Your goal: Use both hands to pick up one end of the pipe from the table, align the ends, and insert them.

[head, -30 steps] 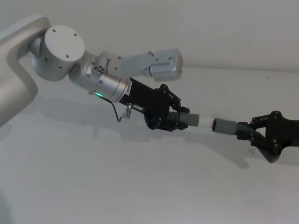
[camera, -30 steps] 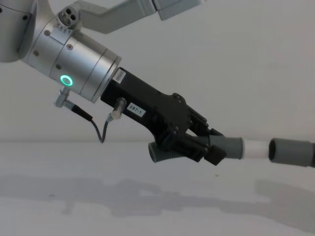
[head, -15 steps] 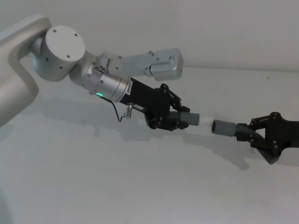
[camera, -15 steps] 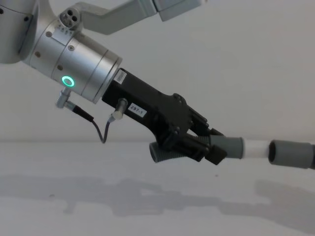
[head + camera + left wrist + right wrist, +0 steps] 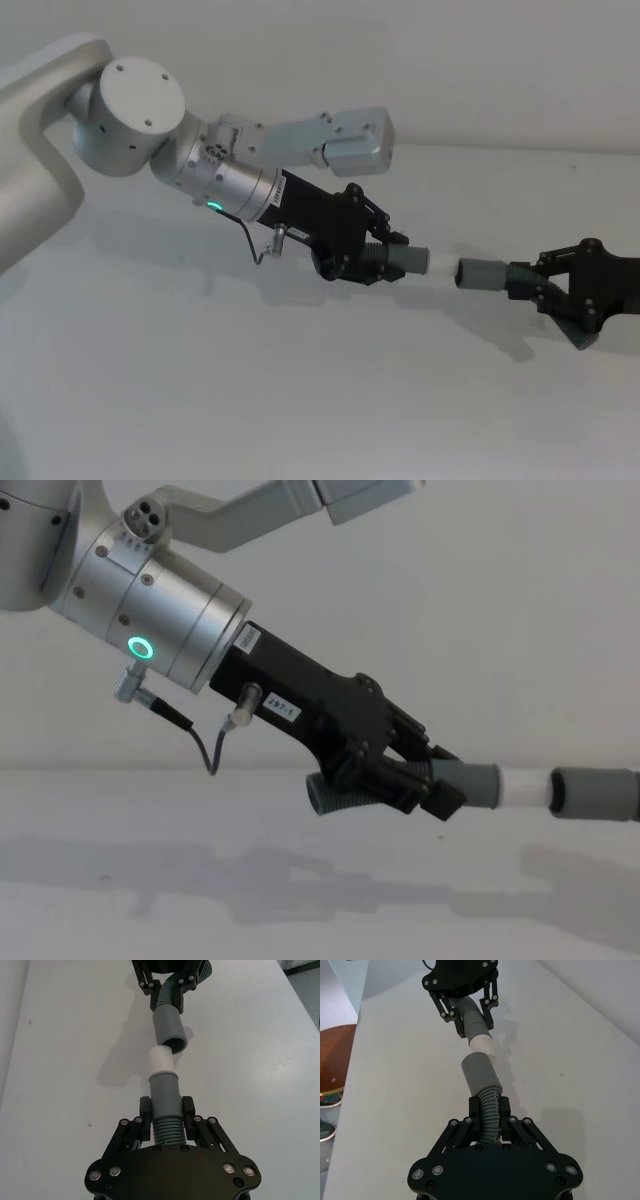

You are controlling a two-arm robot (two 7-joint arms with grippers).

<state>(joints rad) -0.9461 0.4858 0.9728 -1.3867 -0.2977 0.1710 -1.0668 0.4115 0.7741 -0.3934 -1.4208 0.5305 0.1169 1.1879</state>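
Left gripper (image 5: 385, 262) clamped on the white-tipped pipe piece (image 5: 400, 261); right gripper (image 5: 548, 283) clamped on the grey-mouthed piece (image 5: 482, 273) — ends facing but not yet lined up, apparently just apart, above the table (image 5: 200, 380).

Right end effector (image 5: 548, 283) cut by frame edge; elbow pipe (image 5: 597, 793) too.

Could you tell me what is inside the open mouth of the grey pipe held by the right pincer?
Nothing yet. The grey pipe has a dark, hollow mouth, and the white tip of the left pincer's pipe sits just outside it. Deeper inside is too dark to see.
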